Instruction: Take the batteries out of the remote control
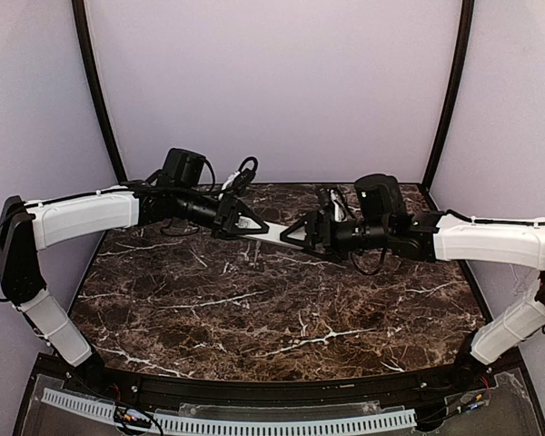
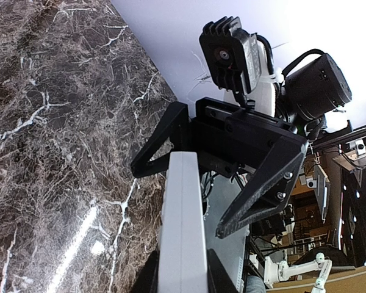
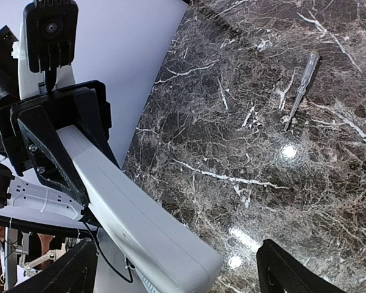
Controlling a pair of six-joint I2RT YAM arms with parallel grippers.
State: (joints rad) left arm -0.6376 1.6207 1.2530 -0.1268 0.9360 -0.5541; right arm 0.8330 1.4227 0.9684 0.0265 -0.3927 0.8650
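The remote (image 1: 272,231) hangs in the air over the far middle of the bench (image 1: 254,318), stretched like a bridge between the two arms, which reach in from either side.

The left fingers (image 1: 241,218) are pinching one end of it. In the left wrist view they press tight against both long edges of the white plastic, and the right wrist view shows that same end clamped between black finger pieces.

The right fingers (image 3: 283,268) are spread around the other end. In the right wrist view, one finger sits just beside the remote while the other stands well apart from it, with marble showing in the gap. The left wrist view agrees: the remote's far end lies close against one right finger and clear of the other.

Smooth white plastic and a grey patch by the left fingers show on the remote — I cannot tell which face is up.

A thin screwdriver (image 3: 302,82) with a clear handle lies flat on the bench, well apart from the remote and both sets of fingers.
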